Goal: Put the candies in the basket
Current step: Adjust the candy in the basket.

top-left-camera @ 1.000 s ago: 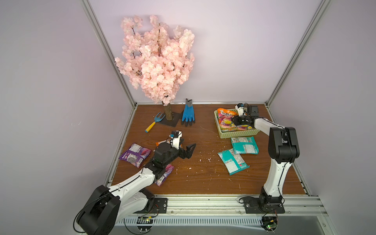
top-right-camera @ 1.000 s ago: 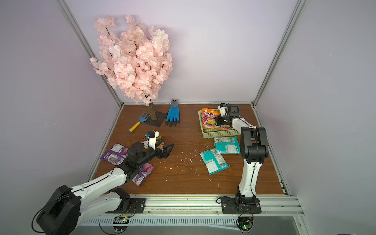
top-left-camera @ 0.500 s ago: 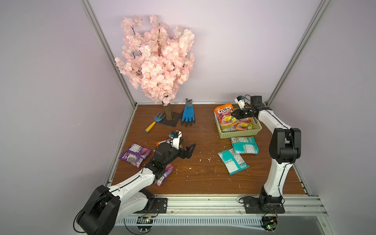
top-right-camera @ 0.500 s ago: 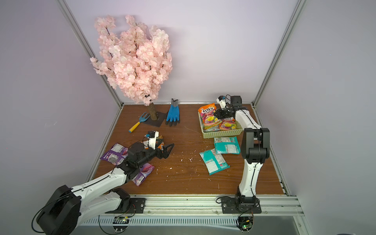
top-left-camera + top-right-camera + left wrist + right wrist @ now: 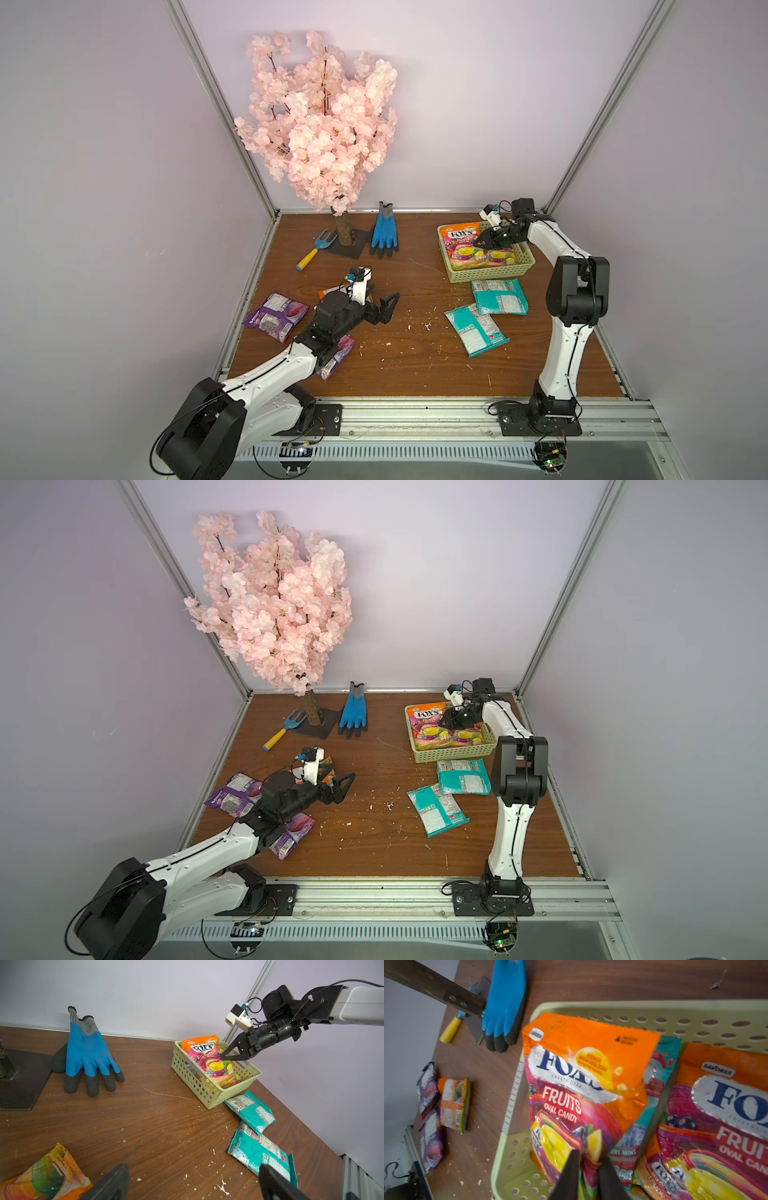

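right gripper (image 5: 588,1155) narrow astride lower edge of glossy orange candy packet (image 5: 583,1064), gripped or freed unclear; long axis leaning toward far-left corner inside pale yellow-green perforated plastic basket (image 5: 517,1153); left gripper (image 5: 386,309) wide, well apart.

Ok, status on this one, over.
Left tool open, well above table. Right tool pinching orange packet, propped in basket. Teal packets, purple packets outside on table. Nothing blocking.
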